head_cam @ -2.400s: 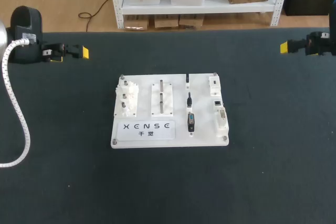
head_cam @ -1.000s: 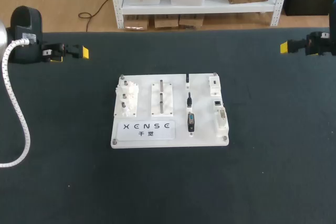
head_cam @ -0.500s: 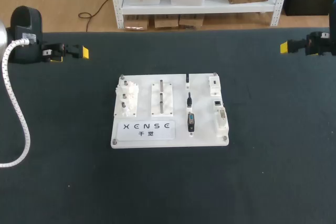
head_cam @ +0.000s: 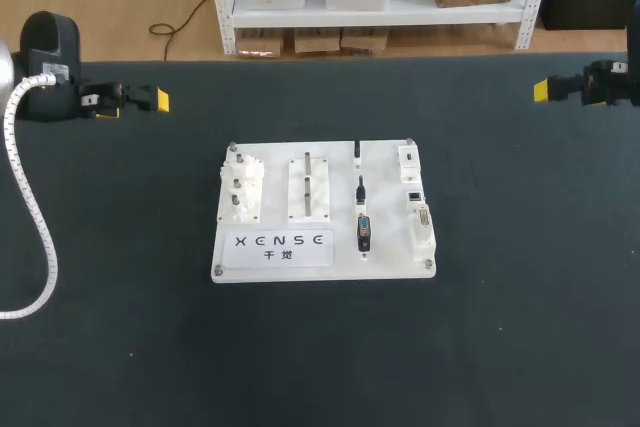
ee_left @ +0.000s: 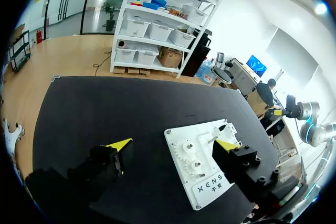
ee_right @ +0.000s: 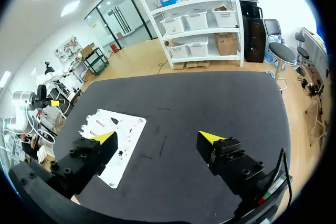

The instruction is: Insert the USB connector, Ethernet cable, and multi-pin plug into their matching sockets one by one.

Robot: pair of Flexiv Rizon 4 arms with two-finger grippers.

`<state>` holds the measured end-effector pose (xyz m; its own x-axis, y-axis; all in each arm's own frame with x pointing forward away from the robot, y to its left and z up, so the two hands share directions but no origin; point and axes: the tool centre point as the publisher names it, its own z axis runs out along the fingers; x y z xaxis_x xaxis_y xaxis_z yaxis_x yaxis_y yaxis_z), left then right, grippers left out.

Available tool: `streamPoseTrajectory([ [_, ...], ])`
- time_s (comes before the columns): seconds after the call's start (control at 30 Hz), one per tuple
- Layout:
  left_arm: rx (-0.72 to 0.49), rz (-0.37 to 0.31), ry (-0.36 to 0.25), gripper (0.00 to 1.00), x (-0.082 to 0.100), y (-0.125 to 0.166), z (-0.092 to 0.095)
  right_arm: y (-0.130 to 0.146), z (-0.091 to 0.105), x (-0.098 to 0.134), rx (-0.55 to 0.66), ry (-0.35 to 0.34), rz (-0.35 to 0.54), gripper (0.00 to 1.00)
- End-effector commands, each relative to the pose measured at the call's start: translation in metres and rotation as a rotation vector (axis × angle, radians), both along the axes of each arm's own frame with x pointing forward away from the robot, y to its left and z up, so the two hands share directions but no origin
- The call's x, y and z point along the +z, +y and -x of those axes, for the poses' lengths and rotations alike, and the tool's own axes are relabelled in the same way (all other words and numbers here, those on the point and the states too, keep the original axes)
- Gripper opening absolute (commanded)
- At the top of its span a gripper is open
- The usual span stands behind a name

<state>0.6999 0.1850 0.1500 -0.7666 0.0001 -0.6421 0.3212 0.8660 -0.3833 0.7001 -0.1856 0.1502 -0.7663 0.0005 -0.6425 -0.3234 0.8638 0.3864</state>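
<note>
Multi-pin plug [head_cam: 364, 232] lies on the board [head_cam: 270, 265]; left fingers [ee_left: 119, 143] and right fingers [ee_right: 210, 137] hover spread at the table's [head_cam: 500, 347] far corners.

The left arm [head_cam: 48, 57] comes in at the far left corner of the counter [head_cam: 320, 367], its black wrist hunched just inside the edge. The left hand [head_cam: 133, 105] points along the far edge toward the middle, and its fingers [ee_left: 111, 157] stand wide apart with the yellow tips leading. The right arm [head_cam: 612, 82] enters at the far right corner. The right hand [head_cam: 545, 90] points inward along that same far edge, its fingers [ee_right: 89, 156] spread just as wide. The two hands face each other from opposite corners, well apart.
</note>
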Motion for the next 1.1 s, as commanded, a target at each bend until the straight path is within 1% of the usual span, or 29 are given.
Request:
streamPoseTrajectory([
  [0.03,0.000,0.000,0.000,1.00,0.000,0.000,0.000,0.000,-0.001,0.000,0.001,0.000,0.000,1.00],
  [0.8,0.000,0.000,0.000,1.00,0.000,0.000,0.000,0.000,-0.001,0.000,0.001,0.000,0.000,1.00],
  [0.9,0.000,0.000,0.000,1.00,0.000,0.000,0.000,0.021,-0.005,-0.001,0.006,0.018,0.038,1.00],
  [1.1,0.000,0.000,0.000,1.00,0.000,0.000,0.000,0.073,-0.017,0.000,0.048,0.023,0.124,1.00],
])
